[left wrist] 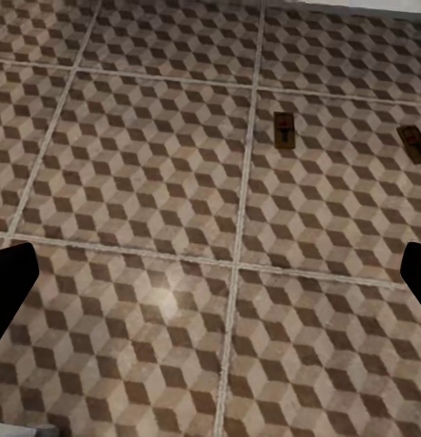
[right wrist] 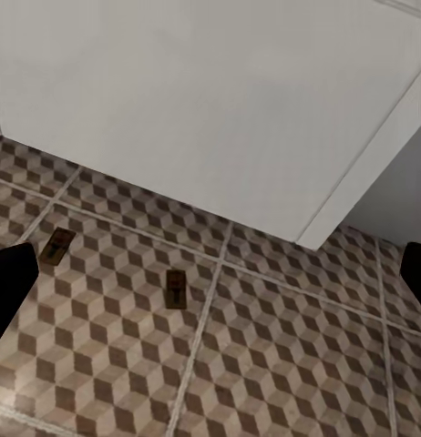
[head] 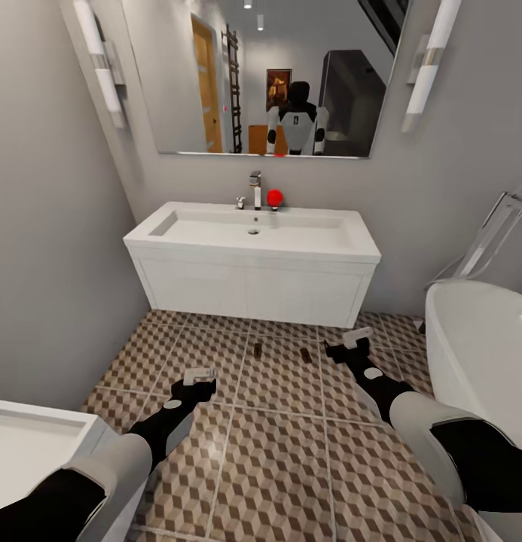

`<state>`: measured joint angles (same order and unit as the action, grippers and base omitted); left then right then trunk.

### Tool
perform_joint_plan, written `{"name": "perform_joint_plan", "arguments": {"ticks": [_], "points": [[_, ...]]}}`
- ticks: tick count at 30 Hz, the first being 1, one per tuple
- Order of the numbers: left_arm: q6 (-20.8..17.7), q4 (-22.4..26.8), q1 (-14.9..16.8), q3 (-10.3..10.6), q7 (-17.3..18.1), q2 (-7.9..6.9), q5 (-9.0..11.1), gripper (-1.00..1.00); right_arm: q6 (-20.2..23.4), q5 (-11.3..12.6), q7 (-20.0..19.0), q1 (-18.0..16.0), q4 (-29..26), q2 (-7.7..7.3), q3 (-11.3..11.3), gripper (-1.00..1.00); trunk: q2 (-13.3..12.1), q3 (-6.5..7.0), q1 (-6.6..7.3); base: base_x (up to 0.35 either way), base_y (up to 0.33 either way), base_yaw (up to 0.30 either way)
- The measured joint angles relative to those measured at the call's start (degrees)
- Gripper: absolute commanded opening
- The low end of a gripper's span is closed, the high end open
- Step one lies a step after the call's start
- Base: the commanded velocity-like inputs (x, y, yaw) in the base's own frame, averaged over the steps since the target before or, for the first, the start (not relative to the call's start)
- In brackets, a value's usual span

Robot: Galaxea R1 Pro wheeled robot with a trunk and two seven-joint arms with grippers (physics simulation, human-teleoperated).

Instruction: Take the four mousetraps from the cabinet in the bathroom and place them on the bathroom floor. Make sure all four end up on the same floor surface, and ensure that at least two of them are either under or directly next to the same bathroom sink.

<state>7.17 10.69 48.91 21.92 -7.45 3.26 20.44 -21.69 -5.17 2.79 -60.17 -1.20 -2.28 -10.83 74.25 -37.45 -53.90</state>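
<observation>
Open bathroom floor [head: 291, 467] holds two mousetraps [head: 257, 348] before the bathroom sink [head: 253, 260]; both jaws spread wide, empty.

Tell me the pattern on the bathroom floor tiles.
Brown, beige and white 3D cubes with pale grout on the large square-tiled bathroom floor; clearest in the left wrist view.

Bathroom sink [head: 253, 282]: smooth white, satin front, with polished chrome tap [head: 254, 188]. Bathroom floor [head: 291, 467]: matt tile, cube-patterned brown and beige, pale grout; two mousetraps [head: 257, 349] of tan wood. Bathtub [head: 479, 354]: glossy white; mirror [head: 268, 75]: reflective glass.
</observation>
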Motion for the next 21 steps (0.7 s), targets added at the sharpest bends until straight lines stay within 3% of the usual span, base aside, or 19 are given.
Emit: {"name": "perform_joint_plan", "arguments": {"ticks": [21], "points": [[0.0, -0.1, 0.0, 0.0, 0.0, 0.0, 0.0, 1.0, 0.0, 0.0, 0.0, 0.0, 0.0, 0.0, 0.0, 1.0, -8.4, 5.69, 4.61, 0.0, 0.0, 0.0]]}}
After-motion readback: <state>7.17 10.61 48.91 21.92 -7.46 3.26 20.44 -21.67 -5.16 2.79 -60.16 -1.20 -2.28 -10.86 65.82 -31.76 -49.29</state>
